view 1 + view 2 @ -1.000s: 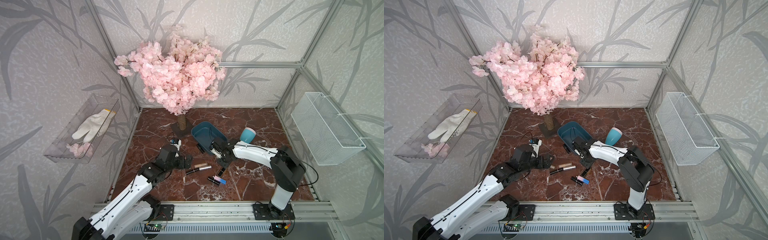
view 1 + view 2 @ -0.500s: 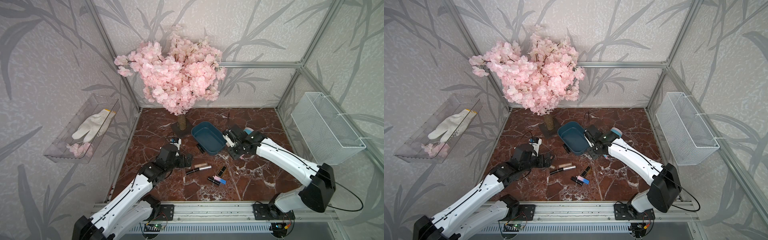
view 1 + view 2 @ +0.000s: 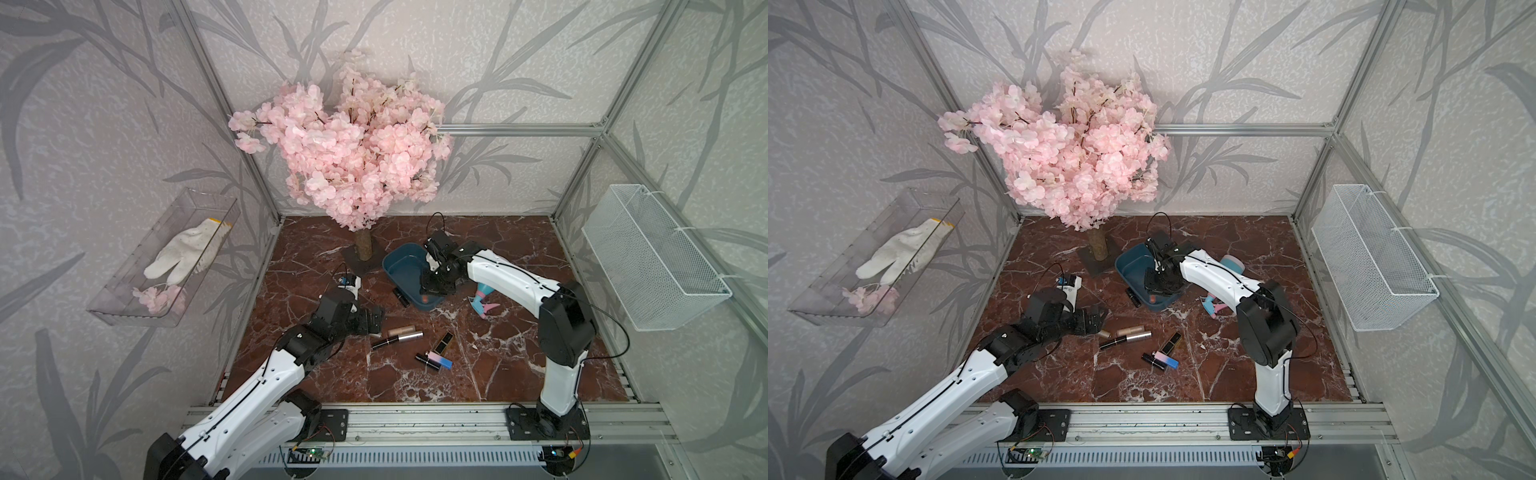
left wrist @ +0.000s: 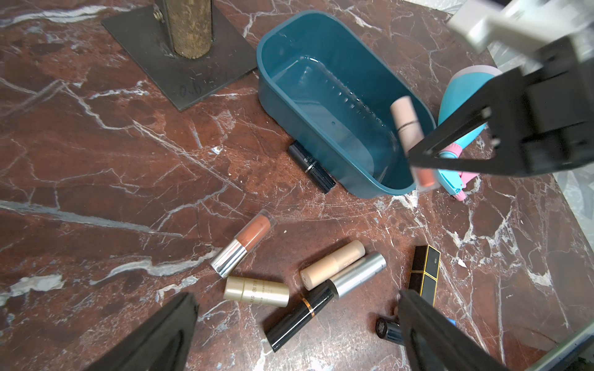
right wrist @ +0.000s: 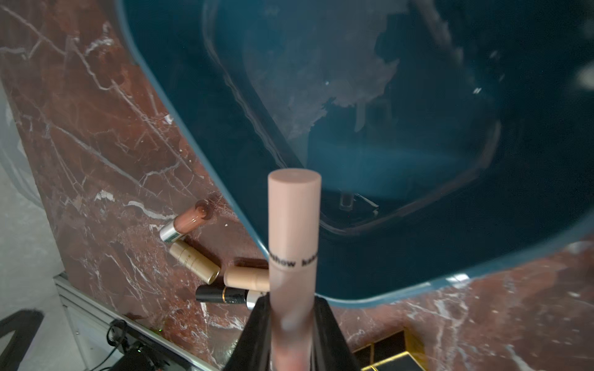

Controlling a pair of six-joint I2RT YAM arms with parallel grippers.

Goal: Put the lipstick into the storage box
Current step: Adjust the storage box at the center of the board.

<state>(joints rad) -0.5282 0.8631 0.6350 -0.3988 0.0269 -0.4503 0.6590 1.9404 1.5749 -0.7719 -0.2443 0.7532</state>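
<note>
Black lettering on the pink lipstick (image 5: pixel 294 225) — partly hidden, reads "…how ka…", faint letters on gold tube (image 4: pixel 256 290) — illegible

Twin high overviews — right wrist camera close on the storage box (image 4: pixel 337 106), left one over the loose lipsticks

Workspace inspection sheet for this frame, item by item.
Surface: red marble tabletop, nothing spilled seen.
Job's things: pink lipstick held over the end of the storage box; box holds nothing yet.
Clutter: loose lipsticks on the tabletop; dark lipstick against the box; blue-and-pink bottle beside it.
Hands: right hand shut on the pink lipstick; left hand open beside the loose lipsticks.
Cables: black loops at both wrists, snagging nothing seen.
Surroundings: blossom tree, clear tray with glove, wire basket.
</note>
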